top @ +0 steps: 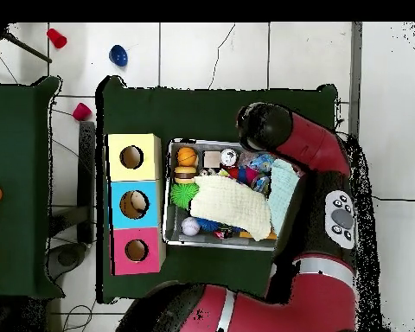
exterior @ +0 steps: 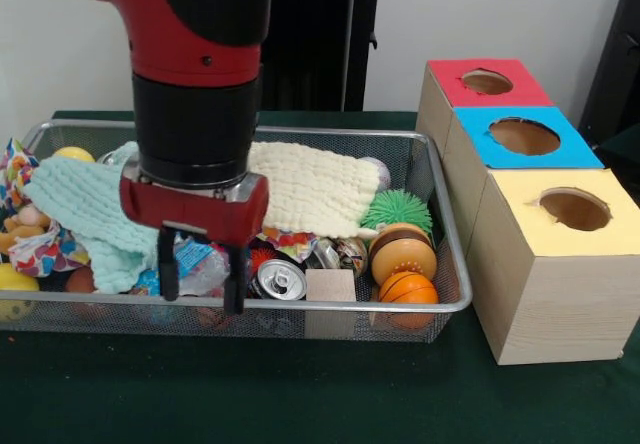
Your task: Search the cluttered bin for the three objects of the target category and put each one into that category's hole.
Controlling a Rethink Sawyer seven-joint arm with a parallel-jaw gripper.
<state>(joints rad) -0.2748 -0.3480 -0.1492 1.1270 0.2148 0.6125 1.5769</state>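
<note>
The wire mesh bin [exterior: 455,299] is full of clutter; it also shows in the overhead view [top: 166,216]. My gripper [exterior: 201,299] hangs open over the bin's near side, above a crumpled clear wrapper [exterior: 200,259], with nothing between its fingers. In the overhead view the arm hides it. A tan fuzzy shape [exterior: 17,229], perhaps a plush toy, peeks out at the bin's left end under a colourful cloth. No other plush toy shows. The blue-topped box's hole [exterior: 524,136] lies right of the bin, also seen in the overhead view [top: 134,204].
A mint cloth [exterior: 85,209] and a cream cloth [exterior: 310,186] cover much of the bin. A green spiky ball [exterior: 397,209], burger toy [exterior: 402,252], basketball [exterior: 407,289], can [exterior: 280,279] and wooden block [exterior: 330,286] lie right of the gripper. Red-topped [exterior: 487,82] and yellow-topped [exterior: 574,208] boxes flank the blue one.
</note>
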